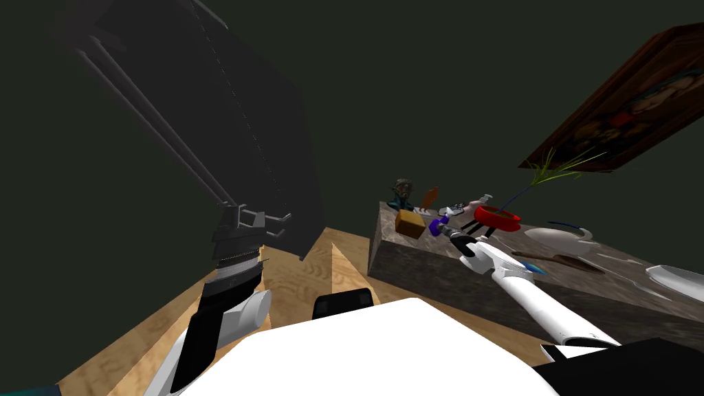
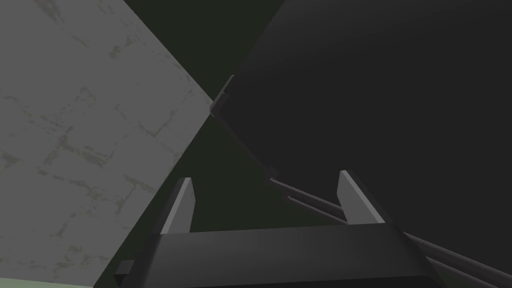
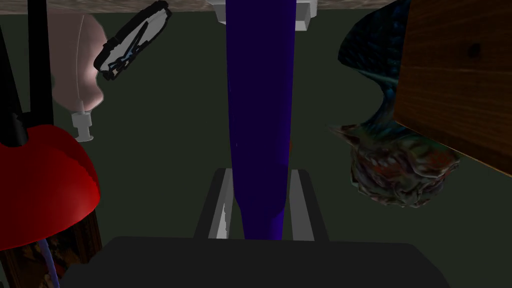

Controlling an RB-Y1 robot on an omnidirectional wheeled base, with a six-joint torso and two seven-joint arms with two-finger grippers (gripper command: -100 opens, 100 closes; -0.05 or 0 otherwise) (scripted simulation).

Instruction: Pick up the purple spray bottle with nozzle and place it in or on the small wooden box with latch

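My right gripper (image 3: 260, 212) is shut on the purple spray bottle (image 3: 257, 100), with the fingers (image 3: 220, 210) pressing its narrow end from both sides. The bottle's white part lies at the far end, close to the stone counter top. In the head view the bottle (image 1: 436, 225) sits just right of the small brown wooden box (image 1: 410, 223), near the counter's left end, with the right gripper (image 1: 450, 234) to the right of it. In the right wrist view the wooden box (image 3: 455, 75) stands close beside the bottle. My left gripper (image 2: 265, 205) is open and holds nothing, raised at my left (image 1: 265, 220).
On the stone counter (image 1: 412, 265) stand a dark bust (image 3: 400, 165) behind the box, a red bowl (image 1: 496, 217) with a plant, a pale pink bottle (image 3: 75, 65), a round black-rimmed object (image 3: 132, 40) and white dishes (image 1: 557, 239). A dark panel (image 1: 261, 137) leans at the left.
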